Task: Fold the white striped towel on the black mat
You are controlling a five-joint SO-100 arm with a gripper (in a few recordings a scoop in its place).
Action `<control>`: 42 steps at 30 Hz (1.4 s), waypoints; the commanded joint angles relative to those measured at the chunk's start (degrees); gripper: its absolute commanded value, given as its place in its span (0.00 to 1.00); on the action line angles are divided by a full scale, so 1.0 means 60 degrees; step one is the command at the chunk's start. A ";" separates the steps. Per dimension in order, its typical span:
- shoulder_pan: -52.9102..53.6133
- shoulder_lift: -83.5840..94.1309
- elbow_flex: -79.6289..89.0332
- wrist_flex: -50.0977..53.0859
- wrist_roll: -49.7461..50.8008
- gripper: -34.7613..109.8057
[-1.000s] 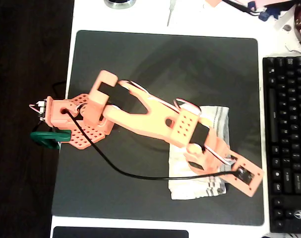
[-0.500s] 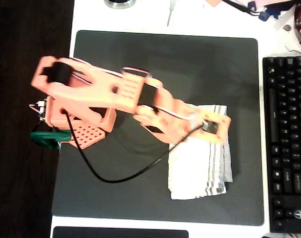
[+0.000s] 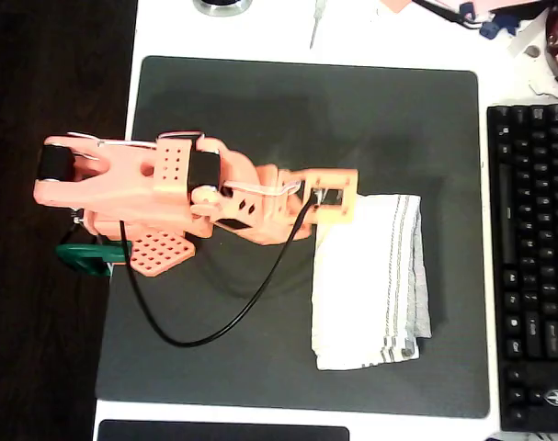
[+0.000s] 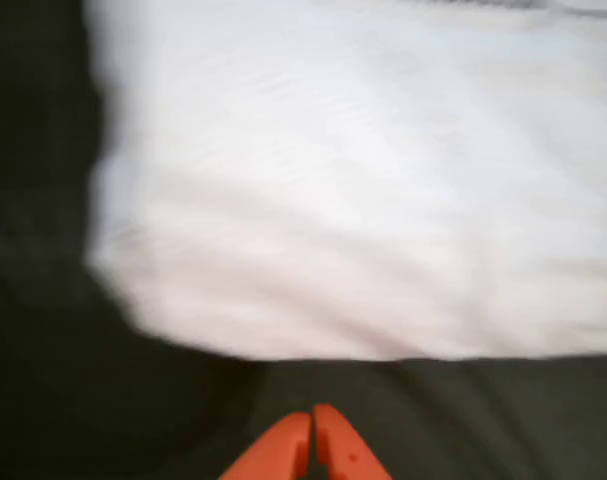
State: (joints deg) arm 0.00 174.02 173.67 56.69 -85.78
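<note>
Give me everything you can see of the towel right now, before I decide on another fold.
The white striped towel is soft white cloth with thin grey stripes near its right and lower edges. It lies flat, folded into an upright rectangle with layered edges showing on the right, on the right half of the black mat. The arm's wrist overlaps its upper left corner from above. In the wrist view the gripper, jaws together, is off the cloth, over the mat.

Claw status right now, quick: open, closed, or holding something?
Orange claw: closed and empty, its tips together over the large matte black mat, just short of the folded white striped cloth towel.
</note>
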 commanded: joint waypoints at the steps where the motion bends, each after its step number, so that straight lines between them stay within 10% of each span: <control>1: -0.0190 0.0952 0.0396 0.0718 0.0117 0.24; 42: -0.0322 0.3076 0.1201 0.3647 0.0703 0.24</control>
State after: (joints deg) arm -1.32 191.16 179.65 77.34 -81.39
